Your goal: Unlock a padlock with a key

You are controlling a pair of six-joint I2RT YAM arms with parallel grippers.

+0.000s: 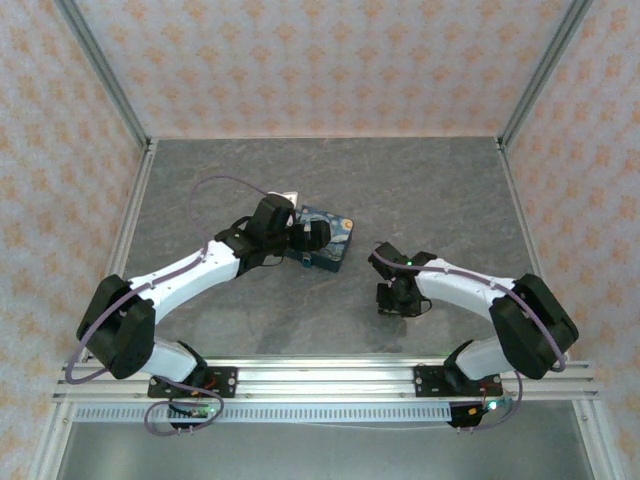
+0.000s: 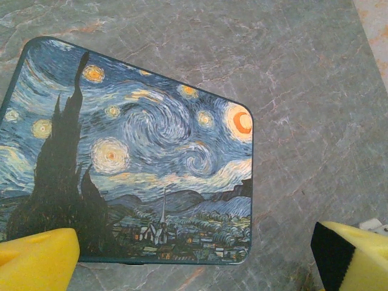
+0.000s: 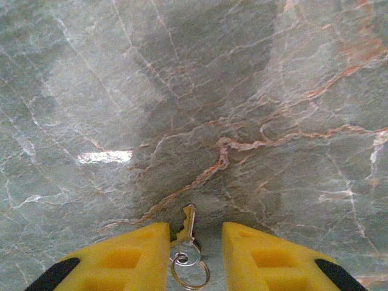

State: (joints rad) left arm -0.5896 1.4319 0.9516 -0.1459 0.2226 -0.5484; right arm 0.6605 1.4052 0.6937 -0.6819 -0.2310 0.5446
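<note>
Left gripper [image 2: 194, 265] wide open, shut painted tin [image 2: 139, 151] just ahead under it, contents hidden. Right gripper [image 3: 195, 250] part-open, not clamped; key [image 3: 190, 221] plus 2 rings [image 3: 189, 271] between its fingers on table [image 3: 182, 91].

No legible text, label or number anywhere

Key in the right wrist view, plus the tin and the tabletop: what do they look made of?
Key: metal, likely steel or nickel-plated; silvery, with bright glints, on a shiny wire ring.
Tin: probably printed sheet metal, judging by the thin dark rim and rounded corners; satin painted lid.
Tabletop: marble-look grey surface with rusty veins, glossy reflection; stone or laminate, can't tell.
</note>
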